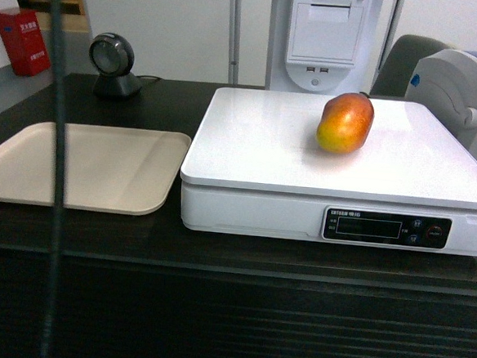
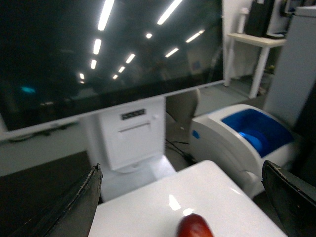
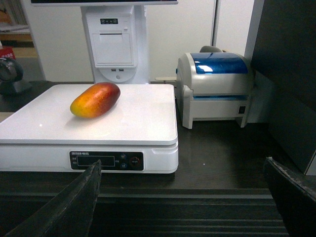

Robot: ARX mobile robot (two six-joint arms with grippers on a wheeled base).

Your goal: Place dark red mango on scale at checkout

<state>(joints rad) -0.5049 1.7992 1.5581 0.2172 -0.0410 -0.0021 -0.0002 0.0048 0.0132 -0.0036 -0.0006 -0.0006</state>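
Observation:
The dark red mango lies on its side on the white scale, right of the top's middle, with nothing holding it. The scale stands on the dark checkout counter. My left gripper moves, open, in front of the scale and higher than its top, and the mango's red end shows just below, between its fingers. Held out in front of the counter's ribbed face, my right gripper is open and empty; it looks at the scale and the mango. Neither gripper shows in the head view.
A beige tray lies left of the scale. A round black scanner stands behind it. A white and blue label printer sits right of the scale, a receipt printer behind. A dark cable hangs down at the left.

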